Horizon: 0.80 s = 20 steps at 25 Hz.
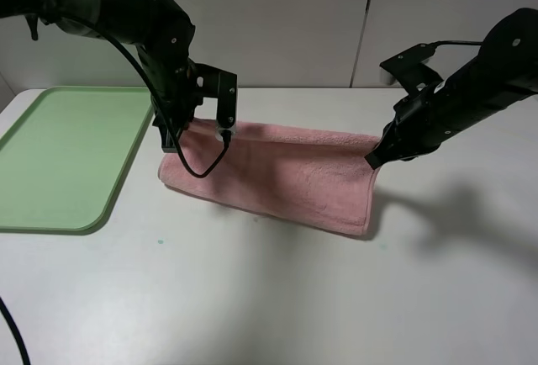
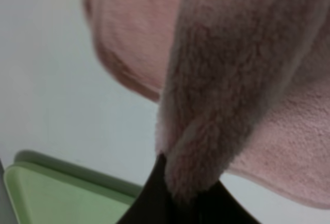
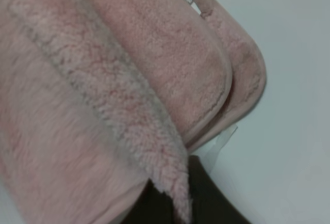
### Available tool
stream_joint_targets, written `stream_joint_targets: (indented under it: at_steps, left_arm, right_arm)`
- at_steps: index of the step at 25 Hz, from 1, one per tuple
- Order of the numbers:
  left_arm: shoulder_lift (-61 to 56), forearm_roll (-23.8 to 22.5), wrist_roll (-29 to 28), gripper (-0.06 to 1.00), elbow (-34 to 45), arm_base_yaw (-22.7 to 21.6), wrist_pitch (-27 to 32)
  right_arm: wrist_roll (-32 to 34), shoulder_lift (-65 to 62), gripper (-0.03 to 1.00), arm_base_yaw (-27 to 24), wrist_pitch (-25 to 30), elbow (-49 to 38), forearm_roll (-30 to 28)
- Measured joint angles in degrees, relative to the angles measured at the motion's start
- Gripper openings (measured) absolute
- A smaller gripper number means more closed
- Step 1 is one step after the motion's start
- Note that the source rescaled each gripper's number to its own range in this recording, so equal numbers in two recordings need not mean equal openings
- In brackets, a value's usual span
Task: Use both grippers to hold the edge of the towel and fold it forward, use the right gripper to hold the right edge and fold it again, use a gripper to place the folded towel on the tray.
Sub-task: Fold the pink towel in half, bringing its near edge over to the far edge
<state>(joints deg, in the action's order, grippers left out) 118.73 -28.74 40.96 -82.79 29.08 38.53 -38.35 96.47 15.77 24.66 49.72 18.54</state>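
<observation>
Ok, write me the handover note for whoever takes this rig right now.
Left gripper: shut on the hem at the left end of the towel, raised off the table.
Right gripper: shut on the hem at the right end, also raised.
Towel: stretched across the table to the right of the tray, not touching it.
Done: edge gripped by both; first fold under way, cloth doubled below the held edge.
Left: lay the held edge down, fold from the right edge, put the towel on the tray.
</observation>
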Motion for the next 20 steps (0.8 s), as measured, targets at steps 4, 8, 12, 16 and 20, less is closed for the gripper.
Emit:
stream_joint_targets:
  at_steps: [4, 8, 12, 16, 20]
  left_arm:
    - [1.5, 0.0, 0.0, 0.00, -1.4, -0.4, -0.5]
    - [3.0, -1.4, 0.0, 0.00, -1.7, -0.7, -2.1]
    - [4.4, -3.1, -0.1, 0.00, -1.7, -0.7, -3.6]
    - [5.3, -3.7, -0.8, 0.00, -1.7, -0.7, -5.1]
    - [5.3, -3.8, -1.0, 0.00, -1.7, -0.7, -6.5]
  right_arm:
    - [-0.1, 3.2, 0.00, 0.0, -0.8, 1.0, 0.2]
    - [-0.1, 5.5, 0.00, 0.0, -1.1, 2.8, 0.1]
    - [-0.1, 6.6, 0.00, 0.0, -1.1, 4.5, 0.0]
    - [-0.1, 6.6, 0.00, 0.0, -2.0, 4.9, -0.9]
    - [-0.1, 6.6, 0.00, 0.0, -2.1, 4.9, -3.1]
